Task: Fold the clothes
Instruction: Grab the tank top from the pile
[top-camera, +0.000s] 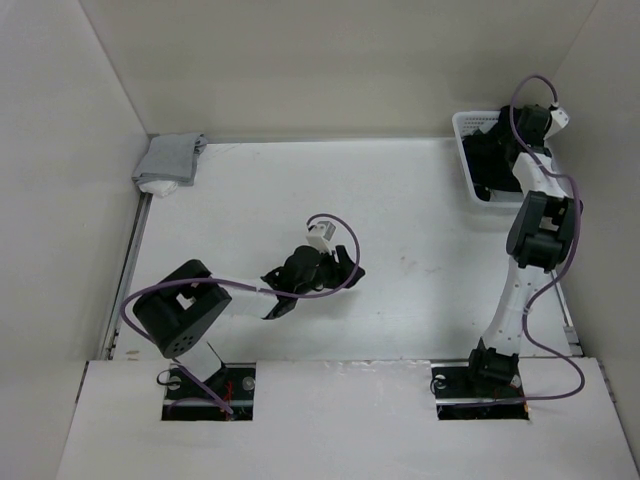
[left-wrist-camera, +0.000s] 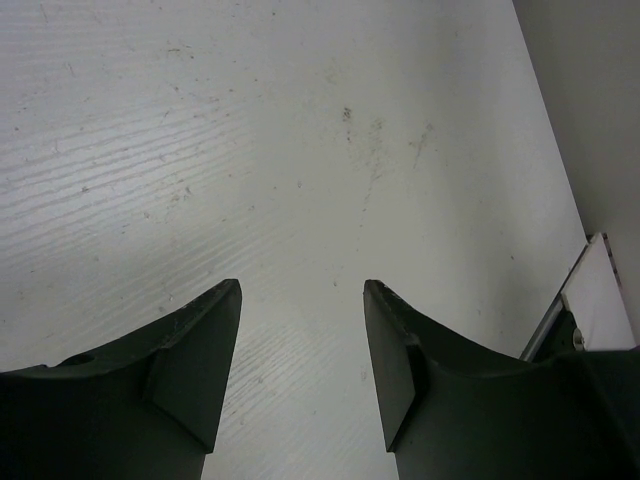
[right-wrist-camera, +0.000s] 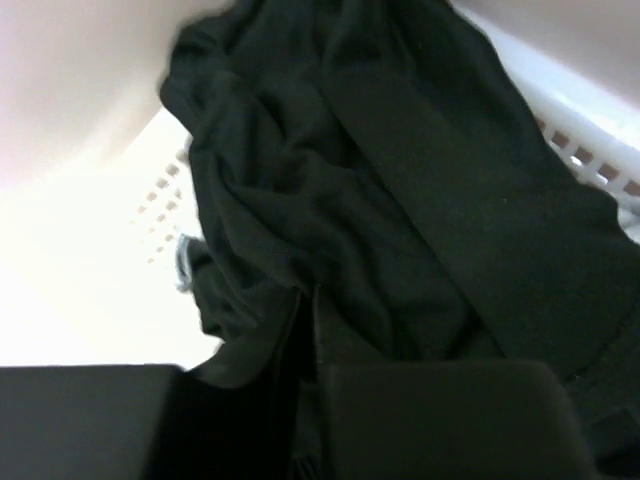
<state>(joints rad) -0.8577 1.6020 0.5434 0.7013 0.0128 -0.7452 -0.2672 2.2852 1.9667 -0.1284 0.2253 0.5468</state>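
Note:
The clothes (right-wrist-camera: 400, 200), a crumpled black garment, lie in the white basket (top-camera: 464, 125) at the back right and show there as dark fabric (top-camera: 487, 160). My right gripper (right-wrist-camera: 310, 335) reaches down into the basket. Its jaws stand fully together with nothing between them, the black fabric just beyond. From above, the right gripper (top-camera: 503, 150) is mostly hidden by its wrist. My left gripper (top-camera: 345, 272) hovers over the middle of the table. In its wrist view the left gripper (left-wrist-camera: 302, 290) is open, with only bare tabletop between the fingers.
A small grey-and-white folded cloth stack (top-camera: 168, 160) sits in the back left corner. White walls enclose the table (top-camera: 400, 230) on three sides. The basket's perforated wall (right-wrist-camera: 590, 150) rises close behind the black fabric.

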